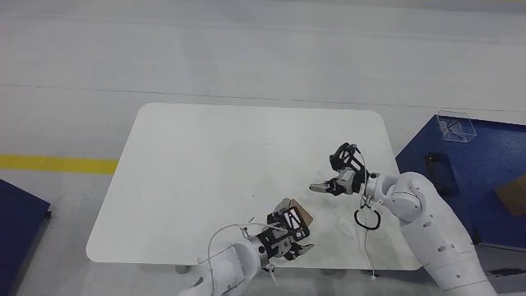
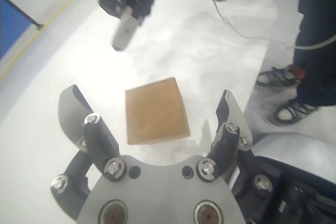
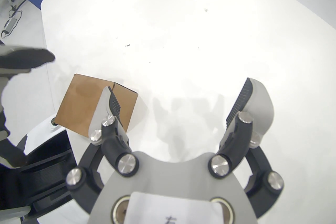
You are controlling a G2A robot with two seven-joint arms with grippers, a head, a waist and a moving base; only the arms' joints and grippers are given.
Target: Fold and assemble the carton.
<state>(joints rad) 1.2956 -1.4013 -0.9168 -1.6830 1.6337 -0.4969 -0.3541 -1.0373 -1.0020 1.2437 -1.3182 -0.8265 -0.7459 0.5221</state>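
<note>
The left end effector (image 2: pixel 147 91) is wide open and faces the carton (image 2: pixel 156 114) at close range without touching it. The right end effector (image 3: pixel 179 86), also wide open, hangs near it over the desk (image 1: pixel 214 173). The carton sits closed by the desk edge nearest the robot, so assembly appears nearly complete; any remaining flap calls for a straddling grasp before pressing.

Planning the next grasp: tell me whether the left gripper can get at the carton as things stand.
Probably yes. The left gripper is open, and the carton sits on the table just in front of it, with nothing between them. The right gripper hangs farther off, apart from the carton.
</note>
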